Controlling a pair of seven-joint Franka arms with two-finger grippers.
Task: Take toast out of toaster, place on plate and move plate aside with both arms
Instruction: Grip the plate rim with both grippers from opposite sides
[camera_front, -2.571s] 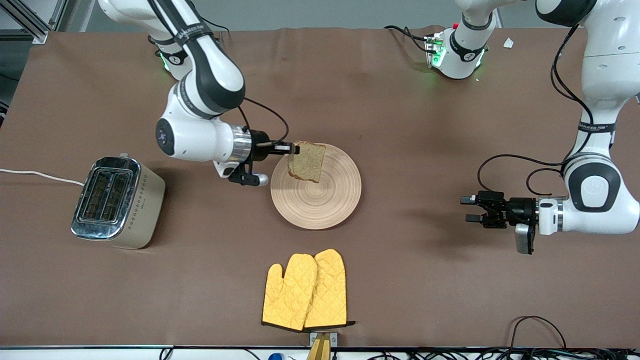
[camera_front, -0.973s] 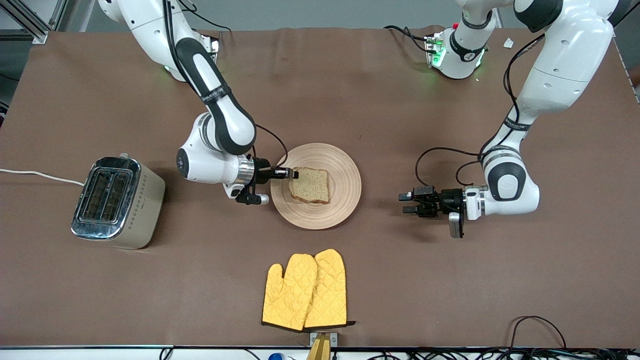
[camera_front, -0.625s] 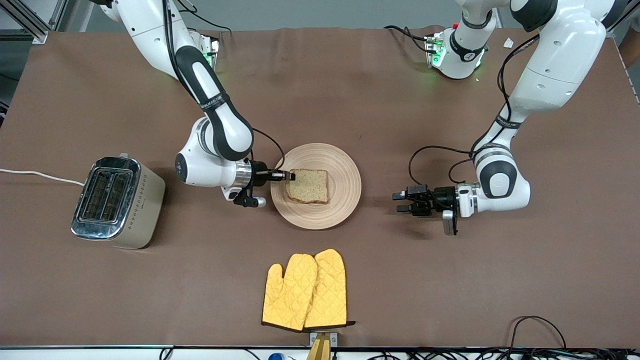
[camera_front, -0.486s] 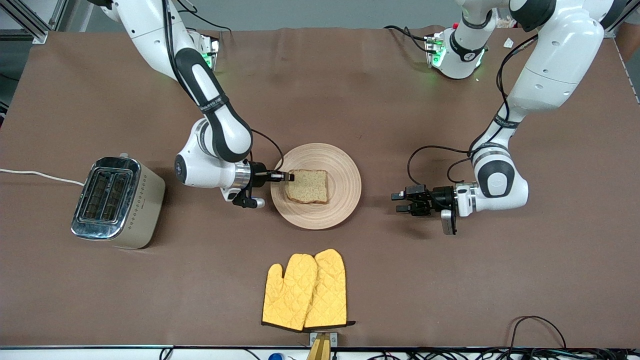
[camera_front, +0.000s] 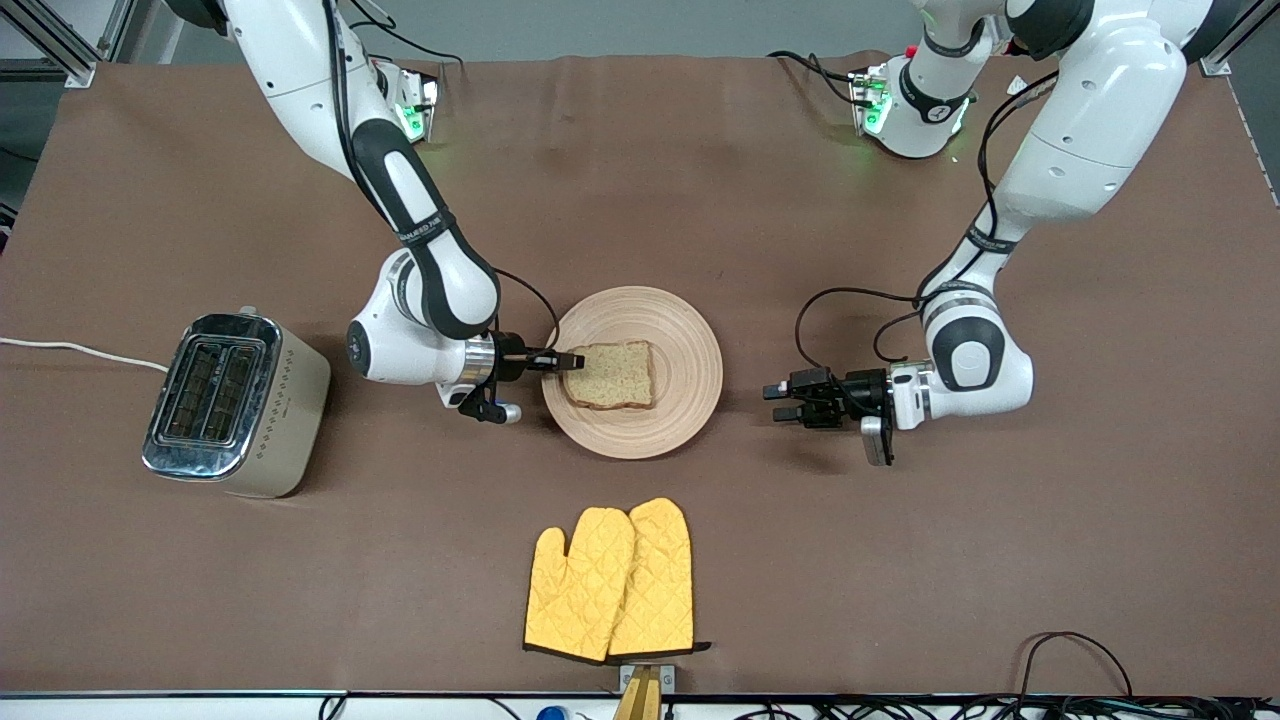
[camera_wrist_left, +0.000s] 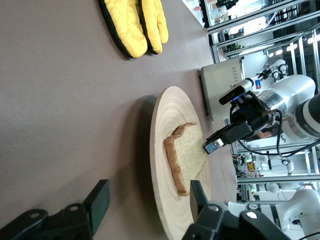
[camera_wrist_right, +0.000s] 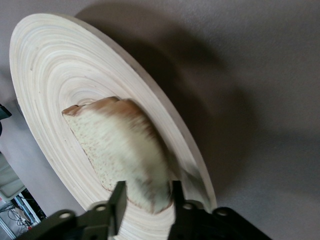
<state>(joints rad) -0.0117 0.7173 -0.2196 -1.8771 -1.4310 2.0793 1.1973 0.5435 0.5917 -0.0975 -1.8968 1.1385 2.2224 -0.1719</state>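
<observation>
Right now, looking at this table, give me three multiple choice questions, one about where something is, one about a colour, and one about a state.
1. Where does the toast lie?
A. On the plate
B. In the toaster
C. On the oven mitts

2. What colour are the oven mitts?
A. Blue
B. Yellow
C. White

3. How is the left gripper?
A. Shut on the plate
B. Holding a mitt
C. Open, beside the plate

Answers:
1. A: the slice lies flat on the plate, the right gripper at its edge.
2. B: both mitts are yellow.
3. C: its fingers stand apart, short of the rim, on the plate's side toward the left arm's end.
</observation>
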